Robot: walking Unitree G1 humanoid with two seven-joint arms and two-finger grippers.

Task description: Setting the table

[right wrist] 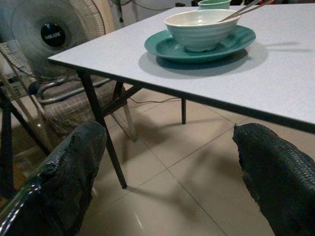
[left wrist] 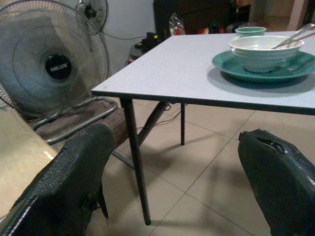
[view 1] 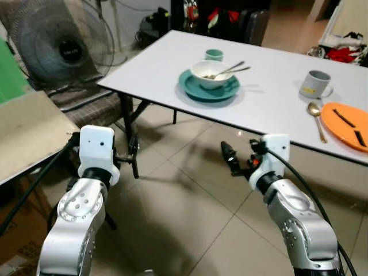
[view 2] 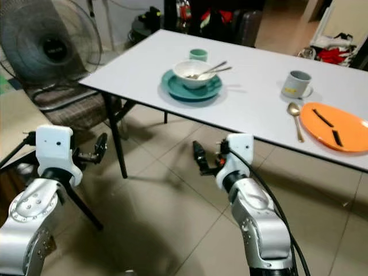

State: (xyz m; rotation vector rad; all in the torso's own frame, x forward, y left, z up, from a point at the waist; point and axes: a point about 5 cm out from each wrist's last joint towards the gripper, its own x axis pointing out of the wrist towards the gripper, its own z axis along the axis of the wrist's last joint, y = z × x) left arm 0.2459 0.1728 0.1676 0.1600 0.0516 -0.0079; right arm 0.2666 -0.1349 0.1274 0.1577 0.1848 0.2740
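A white table [view 1: 270, 98] stands ahead of me. On it a teal plate [view 1: 209, 87] carries a white bowl [view 1: 210, 73] with utensils [view 1: 230, 70] resting in it, and a small green cup [view 1: 214, 54] sits just behind. Further right are a grey mug [view 1: 315, 84], a gold spoon [view 1: 317, 118] and an orange plate [view 1: 347, 125] with dark sticks on it. My left gripper [view 1: 133, 153] is open and empty, held in front of the table's near left leg. My right gripper [view 1: 230, 156] is also open and empty, in front of the table's front edge.
A large standing fan [view 1: 63, 46] and a padded chair [view 1: 92, 106] are at the left beside the table corner. A tan board [view 1: 29, 132] lies at my near left. Bags and clutter [view 1: 224, 14] line the far wall. Tiled floor [view 1: 190, 195] lies between me and the table.
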